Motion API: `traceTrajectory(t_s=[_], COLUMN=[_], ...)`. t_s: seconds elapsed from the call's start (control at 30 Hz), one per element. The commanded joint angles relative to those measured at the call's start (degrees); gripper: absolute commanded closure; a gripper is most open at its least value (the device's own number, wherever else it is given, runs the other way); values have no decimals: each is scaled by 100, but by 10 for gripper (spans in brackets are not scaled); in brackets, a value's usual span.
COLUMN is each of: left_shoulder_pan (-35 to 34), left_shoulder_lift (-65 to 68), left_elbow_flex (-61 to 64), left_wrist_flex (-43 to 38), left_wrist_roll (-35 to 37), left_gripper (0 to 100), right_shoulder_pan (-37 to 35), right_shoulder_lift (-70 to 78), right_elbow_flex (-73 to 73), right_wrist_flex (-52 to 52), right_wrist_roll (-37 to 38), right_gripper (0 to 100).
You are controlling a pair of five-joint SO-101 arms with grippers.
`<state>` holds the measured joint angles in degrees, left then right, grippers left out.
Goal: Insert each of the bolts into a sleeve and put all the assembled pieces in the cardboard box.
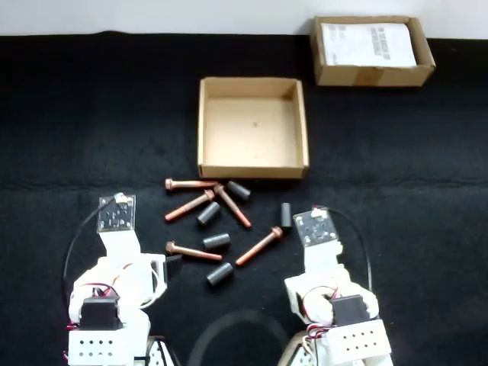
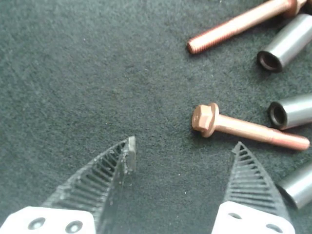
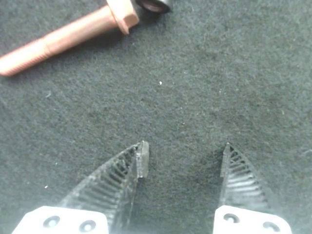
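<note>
Several copper bolts and dark grey sleeves lie loose on the black mat in front of the open cardboard box point(image 1: 253, 126), which holds nothing. My left gripper point(image 2: 185, 144) hangs open over the mat, just short of the hex head of one bolt point(image 2: 248, 130), the left-most near bolt point(image 1: 194, 251). Sleeves point(image 2: 287, 44) point(image 2: 292, 111) lie beyond it. My right gripper point(image 3: 185, 145) is open above bare mat, with a bolt point(image 3: 68, 36) and the rim of a sleeve point(image 3: 155, 5) ahead of it. That bolt point(image 1: 259, 246) lies between the two arms.
A second cardboard box point(image 1: 372, 49) with a printed sheet inside stands at the back right. Both arm bases sit at the table's near edge, with cables looping beside them. Bare black mat lies to the left and right of the parts.
</note>
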<state>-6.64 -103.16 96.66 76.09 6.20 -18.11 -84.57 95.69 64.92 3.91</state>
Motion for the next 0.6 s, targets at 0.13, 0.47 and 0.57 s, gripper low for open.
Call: traceTrajectory(t_s=[0.13,0.47,0.57], left_shoulder_pan=[48,4,4], left_shoulder_lift=[-48,-66,-66], left_elbow_flex=[48,-119,-611], left_wrist_flex=[-35,-53,-53], left_wrist_roll=[9,-9,-9], left_gripper=[691,687,687], right_shoulder_pan=[-57,-48,-48], right_shoulder_lift=[-31,-31,-31], right_elbow_flex=[365,338,268], right_wrist_flex=[-119,-787,-1270], right_wrist_roll=[-53,-62,-62], right_gripper=[771,767,767])
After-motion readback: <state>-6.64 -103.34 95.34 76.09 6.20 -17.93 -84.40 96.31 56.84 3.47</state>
